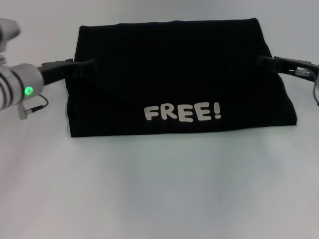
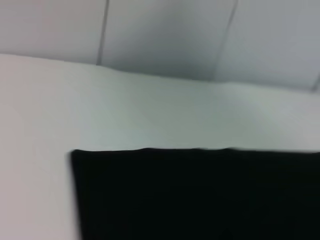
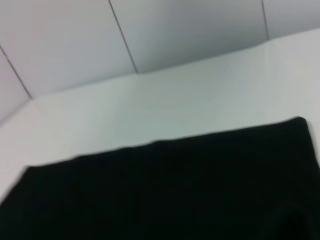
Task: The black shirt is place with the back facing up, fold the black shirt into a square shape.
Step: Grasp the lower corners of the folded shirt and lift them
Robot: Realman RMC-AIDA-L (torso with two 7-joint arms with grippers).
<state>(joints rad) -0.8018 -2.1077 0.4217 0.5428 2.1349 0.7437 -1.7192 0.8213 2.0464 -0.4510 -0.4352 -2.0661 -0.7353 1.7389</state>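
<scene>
**While both grippers hover above the shirt's side edges, their fingertips vanish against the black cloth**

Because the grippers and the cloth are both black, the head view does not let me tell whether either set of jaws is released, clenched, or pinching fabric. The left gripper [image 1: 85,66] reaches in from the left and its tip hovers over the left edge of the black shirt [image 1: 174,74], about a third of the way down from the far edge. The right gripper [image 1: 266,62] comes in from the right and hovers over the right edge at about the same level. Neither wrist view shows its own arm's fingers.

The black shirt lies flat on a white table [image 1: 159,189], a little beyond the middle of the surface. It forms a wide, low shape, narrower at the far edge and broader at the near edge. A faint curved fold line crosses its middle. Below that line, cream-white "FREE!" lettering [image 1: 182,112] faces up and reads the right way round (seen from the robot's head).

The left arm [image 1: 20,82] stretches low and nearly level across the table from the left border, with a green light on its grey wrist section; most of it is cut off. The right arm is cut off at the right border, only its slim dark end showing.

The left wrist view shows a black shirt corner [image 2: 200,195] on the white table, with pale wall panels [image 2: 165,35] behind. The right wrist view shows a similar stretch of black cloth [image 3: 165,190], blurred.
</scene>
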